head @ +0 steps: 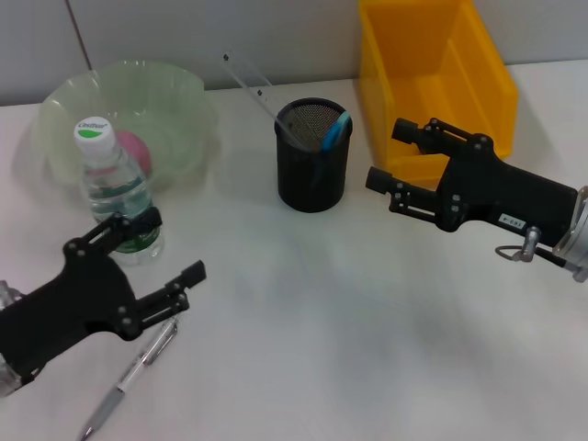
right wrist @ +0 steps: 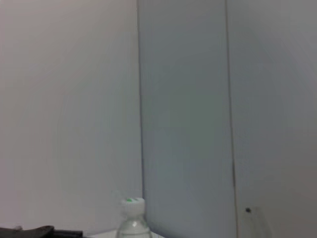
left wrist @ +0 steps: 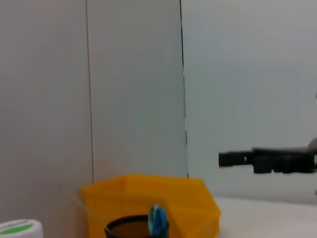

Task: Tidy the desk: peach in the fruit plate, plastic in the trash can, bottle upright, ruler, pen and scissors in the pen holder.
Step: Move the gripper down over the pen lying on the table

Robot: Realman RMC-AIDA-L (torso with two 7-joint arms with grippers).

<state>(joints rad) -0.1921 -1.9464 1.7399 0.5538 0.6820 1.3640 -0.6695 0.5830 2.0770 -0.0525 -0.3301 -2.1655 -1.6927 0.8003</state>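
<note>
I see my left gripper (head: 175,276), jaws open, above the slim silver click pen (head: 129,378) lying on the white worktop (head: 349,322). My right gripper (head: 390,156), jaws open, hovers beside the black mesh pen holder (head: 313,170).

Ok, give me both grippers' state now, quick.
Left gripper: open, holding nothing, above the pen.
Right gripper: open, empty, by the pen holder.
</note>
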